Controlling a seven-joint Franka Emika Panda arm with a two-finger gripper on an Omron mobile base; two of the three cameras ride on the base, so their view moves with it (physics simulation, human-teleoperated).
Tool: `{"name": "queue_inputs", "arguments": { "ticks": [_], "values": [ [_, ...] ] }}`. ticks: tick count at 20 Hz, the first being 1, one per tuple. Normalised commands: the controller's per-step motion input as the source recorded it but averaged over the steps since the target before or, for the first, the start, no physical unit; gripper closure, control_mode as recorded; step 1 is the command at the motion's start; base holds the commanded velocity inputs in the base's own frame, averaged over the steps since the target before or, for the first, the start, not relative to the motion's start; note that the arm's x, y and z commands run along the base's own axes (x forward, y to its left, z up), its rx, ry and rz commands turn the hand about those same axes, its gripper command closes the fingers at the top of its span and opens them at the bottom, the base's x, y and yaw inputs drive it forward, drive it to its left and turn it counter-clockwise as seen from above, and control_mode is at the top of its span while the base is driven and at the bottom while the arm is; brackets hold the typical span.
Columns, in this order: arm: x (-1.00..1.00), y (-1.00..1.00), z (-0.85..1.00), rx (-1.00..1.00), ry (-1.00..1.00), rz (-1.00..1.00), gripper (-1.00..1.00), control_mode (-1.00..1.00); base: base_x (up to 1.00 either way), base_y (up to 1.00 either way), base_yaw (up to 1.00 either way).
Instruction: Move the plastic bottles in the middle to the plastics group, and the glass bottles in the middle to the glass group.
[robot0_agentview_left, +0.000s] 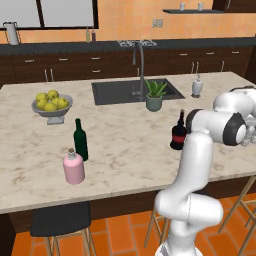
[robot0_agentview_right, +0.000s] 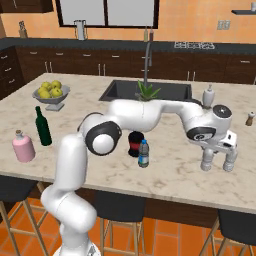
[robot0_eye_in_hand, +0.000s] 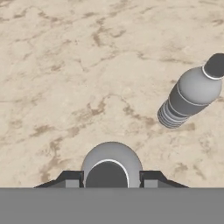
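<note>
We see a beige marbled stone surface (robot0_agentview_left: 125, 135) with a dark recessed sink (robot0_agentview_left: 120, 92) and a tall grey faucet (robot0_agentview_left: 141, 65). A grey bowl of yellow lemons (robot0_agentview_left: 52, 104), a small potted green plant (robot0_agentview_left: 154, 96) and a white soap dispenser (robot0_agentview_left: 197, 86) stand on it.

On the table (robot0_agentview_right: 90, 165), a fruit bowl (robot0_agentview_right: 50, 95) stands at the far left, with the slim bottle (robot0_agentview_right: 43, 126) in front of it and the squat stoppered bottle (robot0_agentview_right: 23, 146) nearer the front edge, to its left. The sink (robot0_agentview_right: 150, 90) lies at the back centre, a potted plant (robot0_agentview_left: 154, 96) at its near rim and a soap dispenser (robot0_agentview_right: 208, 96) to its right. The round-bodied bottle (robot0_agentview_right: 135, 142) stands mid-table, the labelled small bottle (robot0_agentview_right: 144, 153) just beside it on the right. Two ribbed bottles (robot0_agentview_right: 207, 160) stand side by side below the hand at the right; in the hand view one sits between the fingers (robot0_eye_in_hand: 148, 178), the other (robot0_eye_in_hand: 188, 94) apart. A shaker (robot0_agentview_right: 249, 119) stands far right.
</note>
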Motion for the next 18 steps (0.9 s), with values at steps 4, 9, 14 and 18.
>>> {"name": "queue_inputs", "arguments": {
  "ticks": [4, 9, 14, 18],
  "values": [
    [0.19, 0.0, -0.48, 0.0, 0.0, 0.0, 1.0, -1.0, 0.0, 0.0, 0.0],
    [0.14, -0.01, -0.41, 0.0, 0.0, 0.0, 1.0, -1.0, 0.0, 0.0, 0.0],
    [0.1, -0.06, -0.11, 0.0, 0.01, 0.0, 1.0, -1.0, 0.0, 0.0, 0.0],
    [0.09, -0.02, 0.0, 0.0, 0.0, 0.0, 1.0, -1.0, 0.0, 0.0, 0.0]
  ]
}}
